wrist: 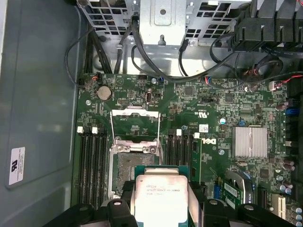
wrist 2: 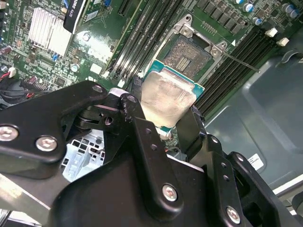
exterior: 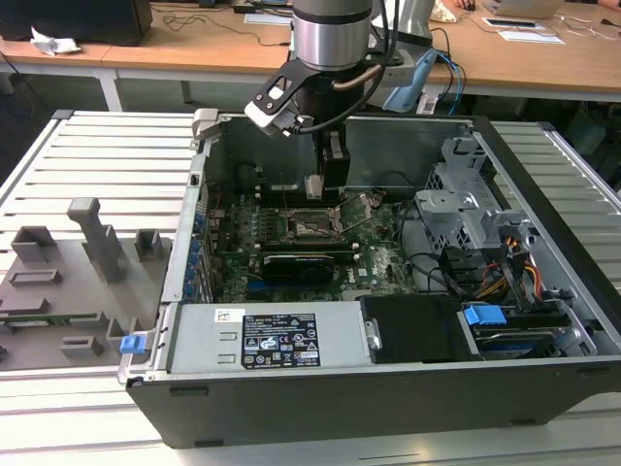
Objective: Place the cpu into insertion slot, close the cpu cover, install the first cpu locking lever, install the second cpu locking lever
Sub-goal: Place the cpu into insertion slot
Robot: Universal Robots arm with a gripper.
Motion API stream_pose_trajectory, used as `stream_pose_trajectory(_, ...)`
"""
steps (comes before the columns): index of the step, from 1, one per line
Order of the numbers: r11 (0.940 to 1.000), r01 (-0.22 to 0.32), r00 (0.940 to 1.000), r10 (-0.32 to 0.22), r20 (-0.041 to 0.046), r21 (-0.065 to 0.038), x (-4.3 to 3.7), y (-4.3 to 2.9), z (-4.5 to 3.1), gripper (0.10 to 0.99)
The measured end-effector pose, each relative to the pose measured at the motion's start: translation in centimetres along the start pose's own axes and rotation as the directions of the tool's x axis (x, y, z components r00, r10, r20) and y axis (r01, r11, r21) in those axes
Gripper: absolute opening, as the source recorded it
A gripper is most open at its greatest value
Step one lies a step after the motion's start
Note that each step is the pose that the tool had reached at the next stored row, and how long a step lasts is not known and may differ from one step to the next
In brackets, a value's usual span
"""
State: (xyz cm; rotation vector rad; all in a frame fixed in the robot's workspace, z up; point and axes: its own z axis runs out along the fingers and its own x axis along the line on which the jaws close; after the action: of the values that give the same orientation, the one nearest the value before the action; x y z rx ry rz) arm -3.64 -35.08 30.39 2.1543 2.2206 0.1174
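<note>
Silver-grey metal tops the cpu (wrist 2: 168,97), a light, stiff but fragile chip, best pinched by its thin opposite edges. The hand (wrist 2: 165,120) grips it that way, over the slot (wrist 2: 194,54), not yet seated, with the cover (wrist: 135,113) swung open. Faint print marks its top, and a white label (wrist: 16,165) sits on the case (wrist: 42,71).

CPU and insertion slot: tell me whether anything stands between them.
Nothing visible does. The gripper holds the cpu close over the insertion slot, whose dark pin grid lies bare. The cpu cover stands open, off the slot.
</note>
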Motion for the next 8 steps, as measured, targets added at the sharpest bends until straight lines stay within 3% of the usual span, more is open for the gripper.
stream_pose_trajectory(8, 1.0000, 0.000, 1.0000, 0.000, 0.0002, 0.001, -0.01, -0.04, 0.42, 0.533)
